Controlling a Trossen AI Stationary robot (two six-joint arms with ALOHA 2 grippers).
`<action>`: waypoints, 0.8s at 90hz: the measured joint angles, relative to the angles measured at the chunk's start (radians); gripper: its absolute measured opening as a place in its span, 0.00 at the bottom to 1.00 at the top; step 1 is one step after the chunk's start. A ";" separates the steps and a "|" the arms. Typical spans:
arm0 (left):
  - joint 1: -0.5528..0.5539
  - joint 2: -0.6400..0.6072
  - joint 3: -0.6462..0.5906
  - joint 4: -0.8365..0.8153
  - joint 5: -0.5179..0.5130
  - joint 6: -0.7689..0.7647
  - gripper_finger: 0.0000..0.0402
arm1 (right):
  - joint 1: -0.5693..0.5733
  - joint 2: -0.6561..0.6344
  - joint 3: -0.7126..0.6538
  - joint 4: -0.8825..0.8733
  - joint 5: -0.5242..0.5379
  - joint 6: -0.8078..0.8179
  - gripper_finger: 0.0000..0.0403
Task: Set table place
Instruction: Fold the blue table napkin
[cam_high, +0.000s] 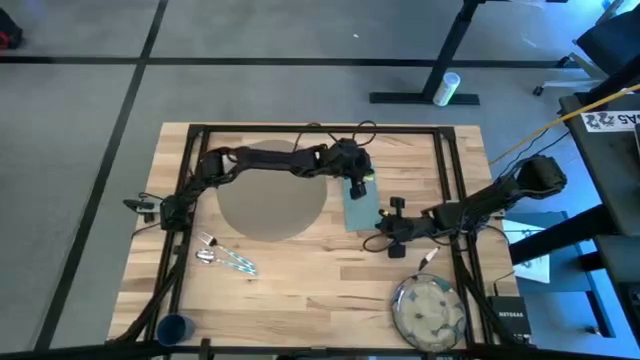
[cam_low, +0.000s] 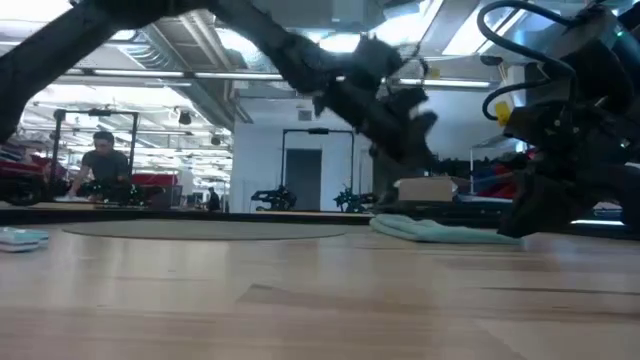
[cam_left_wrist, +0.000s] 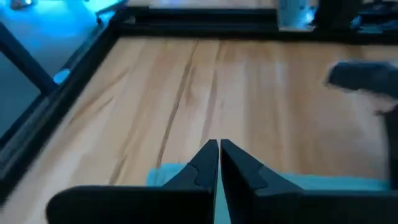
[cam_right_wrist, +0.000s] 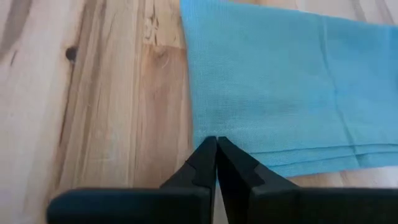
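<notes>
Hovering over napkin (cam_high: 358, 204) far edge, left claw (cam_high: 356, 186) clenched empty; right claw (cam_high: 386, 238) clenched at near edge

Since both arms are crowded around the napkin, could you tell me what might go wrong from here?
The left gripper and right gripper are both at the teal napkin, close together, so the arms might collide. Either closed gripper could drag or bunch the napkin, which lies beside the placemat. The plate sits near the table's edge, under the right arm's likely path.

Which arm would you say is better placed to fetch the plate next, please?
Probably the right: its hand sits nearer the plate, while the left hand hovers over the napkin farther away.
</notes>
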 joint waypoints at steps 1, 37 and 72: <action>-0.003 -0.005 0.000 -0.010 -0.001 0.003 0.00 | 0.000 0.000 0.000 0.002 0.000 0.000 0.00; -0.111 -0.045 -0.063 -0.293 -0.071 0.036 0.00 | 0.001 -0.001 0.050 0.067 0.032 -0.080 0.00; -0.158 -0.096 -0.146 -0.437 -0.128 0.027 0.00 | 0.001 -0.063 0.075 -0.024 0.031 -0.115 0.00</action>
